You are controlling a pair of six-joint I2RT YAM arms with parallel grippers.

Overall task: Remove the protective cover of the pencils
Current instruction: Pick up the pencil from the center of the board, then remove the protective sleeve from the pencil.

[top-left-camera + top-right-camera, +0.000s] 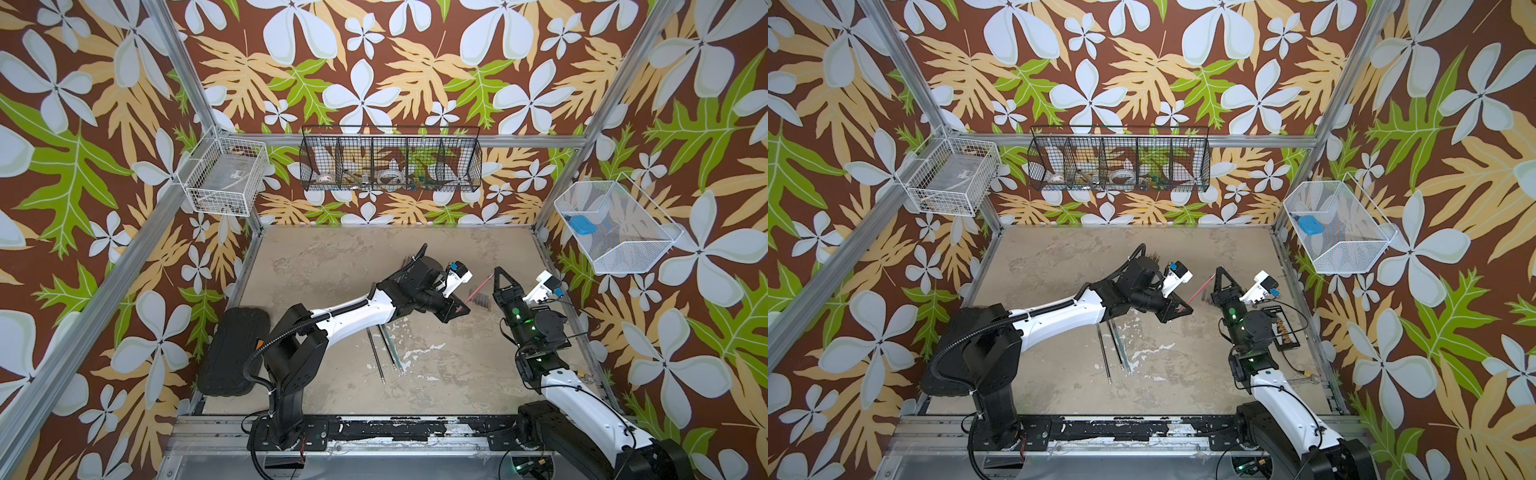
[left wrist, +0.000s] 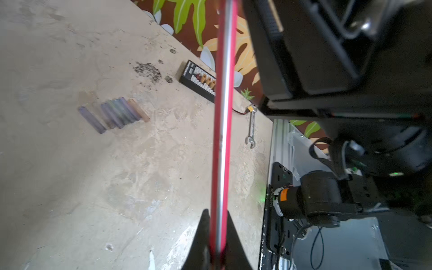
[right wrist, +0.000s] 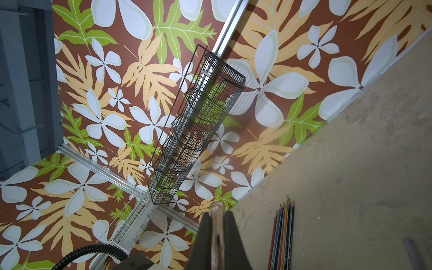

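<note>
Red pencil is hanging above the desk, clamped in my left pincer; my right pincer is squeezing a smoky cap by its far end. Pulling off-axis, I'm risking snapped lead or a slipping shaft.

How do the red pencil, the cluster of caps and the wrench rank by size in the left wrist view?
1. red pencil, though nearest the camera.
2. cluster of caps.
3. wrench.

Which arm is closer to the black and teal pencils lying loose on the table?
Left. The left end effector, shut on a red pencil, hangs just beyond the loose pencils, to their right. The right end effector, holding a cap, is farther back and farther right.
</note>
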